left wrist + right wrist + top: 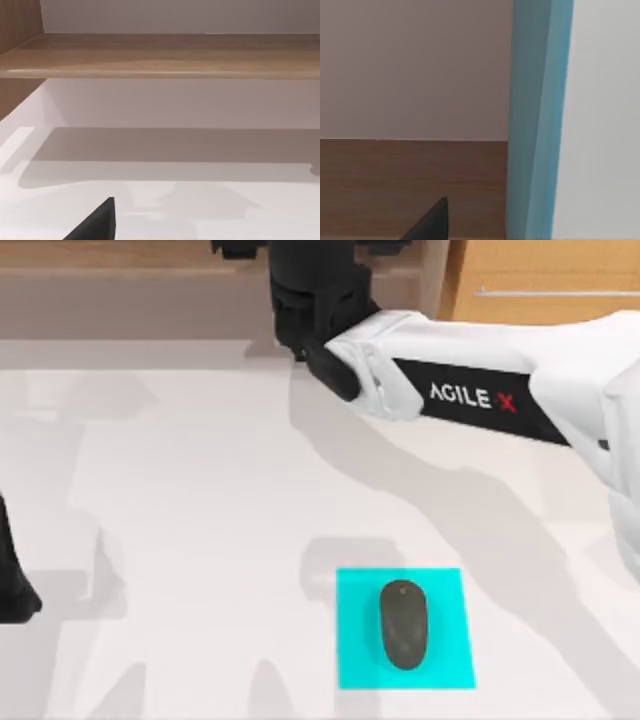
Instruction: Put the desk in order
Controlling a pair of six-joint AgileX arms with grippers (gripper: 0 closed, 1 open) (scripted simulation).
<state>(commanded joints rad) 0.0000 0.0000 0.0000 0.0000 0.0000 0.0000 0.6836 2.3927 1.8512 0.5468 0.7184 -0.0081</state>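
Note:
The desk (200, 490) is a wide white tabletop. At its back edge runs a brown wooden shelf (120, 275), and a light-wood drawer unit (520, 265) with a silver bar handle (555, 292) stands at the back right. My right arm stretches across the desk from the right, its gripper (300, 315) at the shelf near the back middle. In the right wrist view a tall blue slab (537, 120) stands upright close in front of the camera, beside a brown board (410, 185). My left gripper (12, 590) is parked at the left edge.
A dark grey mouse (403, 625) lies on a small cyan mat (355, 660) at the front right of the middle. The left wrist view looks along the white top to the shelf board (160, 55).

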